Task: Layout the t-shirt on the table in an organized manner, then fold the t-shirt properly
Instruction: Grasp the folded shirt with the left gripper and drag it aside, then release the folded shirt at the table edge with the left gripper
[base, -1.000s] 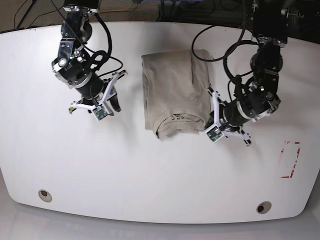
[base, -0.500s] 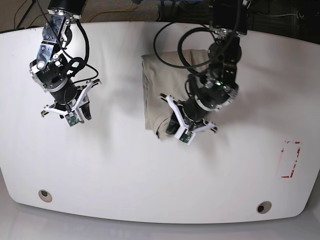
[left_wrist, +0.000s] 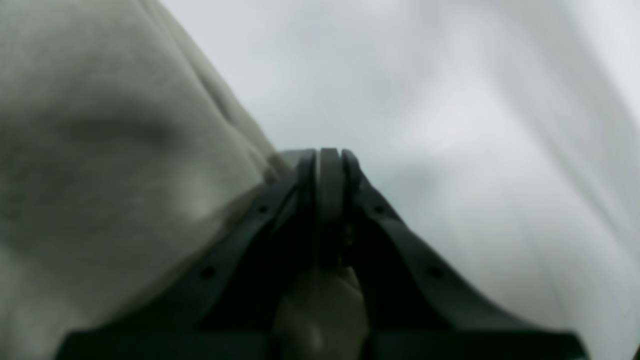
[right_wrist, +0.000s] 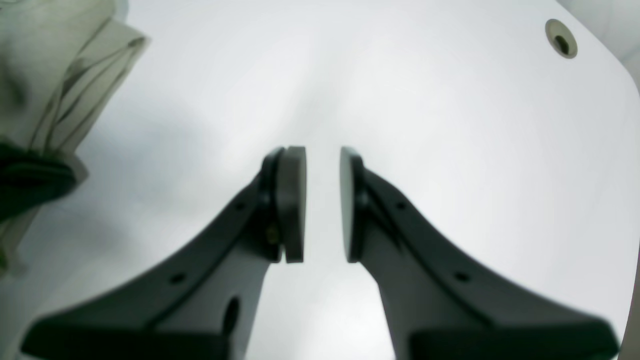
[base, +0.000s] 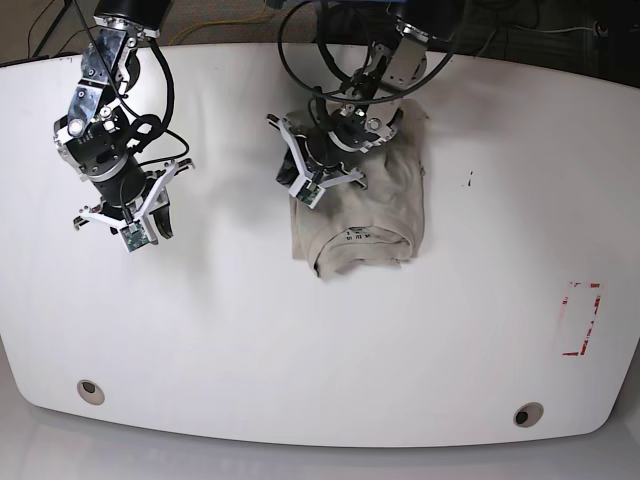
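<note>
Glossy white tabletop fills your workspace, and the table (base: 250, 340) carries only the t-shirt (base: 375, 215), a beige bundle already folded into a narrow block that lies toward the far edge, a little right of centre in the base view, with its long axis running from the far edge toward the near one and the collar label at its near end. Your left gripper (base: 312, 183) sits over the far left part of that block, at the shirt's left long edge; in the left wrist view (left_wrist: 327, 165) its jaws are pressed together with cloth bunched beside and beneath them, though the blur keeps you from telling whether any fabric is actually pinched. Your right gripper (base: 130, 222) hangs over bare table well apart from the shirt, toward the left edge, jaws (right_wrist: 322, 200) standing slightly apart with nothing between them. The shirt lies to the side of that idle claw, across open table, so your left arm is plainly the nearer one for whatever tidying of the fold comes next; judge the seam line along the long axis before you commit.
</note>
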